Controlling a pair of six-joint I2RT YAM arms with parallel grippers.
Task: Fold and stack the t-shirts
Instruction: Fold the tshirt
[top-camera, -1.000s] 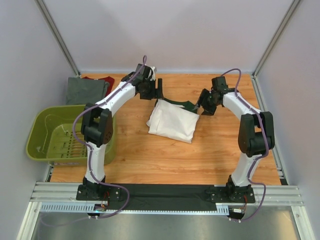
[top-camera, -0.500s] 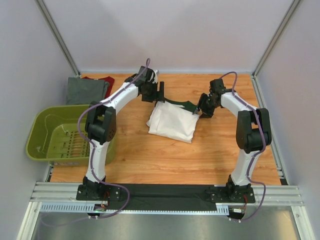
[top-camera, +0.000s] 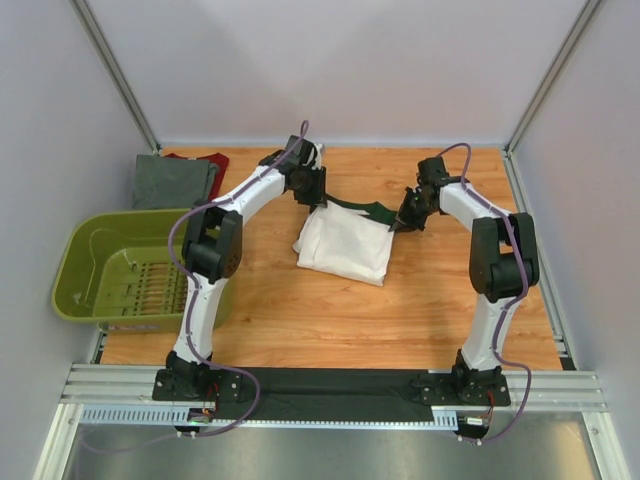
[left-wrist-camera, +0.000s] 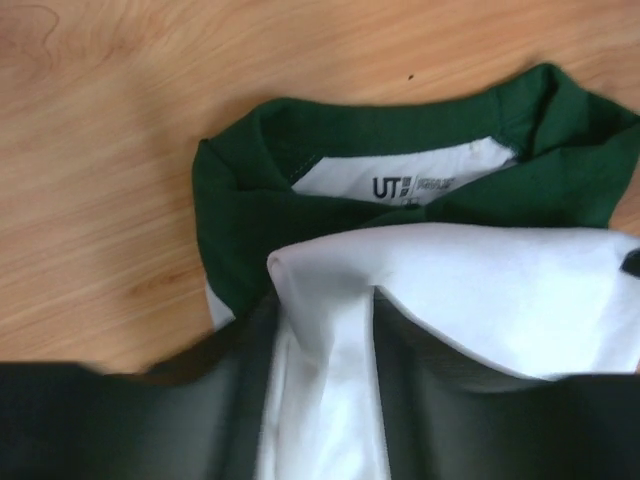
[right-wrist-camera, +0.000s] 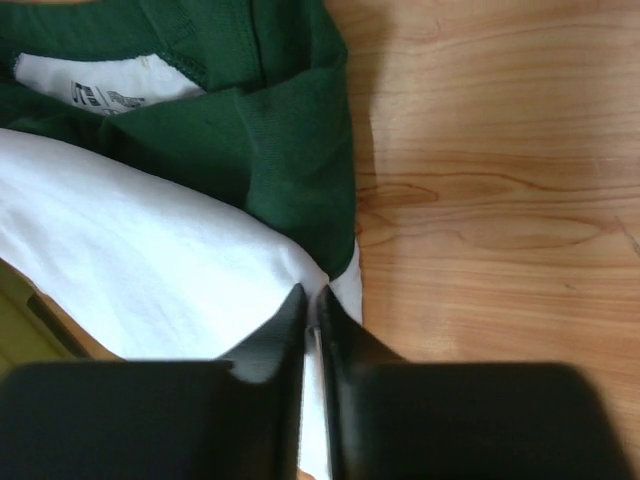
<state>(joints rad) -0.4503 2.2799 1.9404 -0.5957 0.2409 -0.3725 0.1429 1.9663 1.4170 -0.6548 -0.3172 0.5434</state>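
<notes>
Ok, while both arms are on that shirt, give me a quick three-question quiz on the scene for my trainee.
1. True or false: the white t-shirt lies inside the olive basket.
2. The right gripper is pinching: A) the shirt's white edge, B) bare wood, C) the basket rim.
3. What colour is the shirt's collar?
Key: 1 false, it lies on the table. 2 A. 3 dark green.
</notes>
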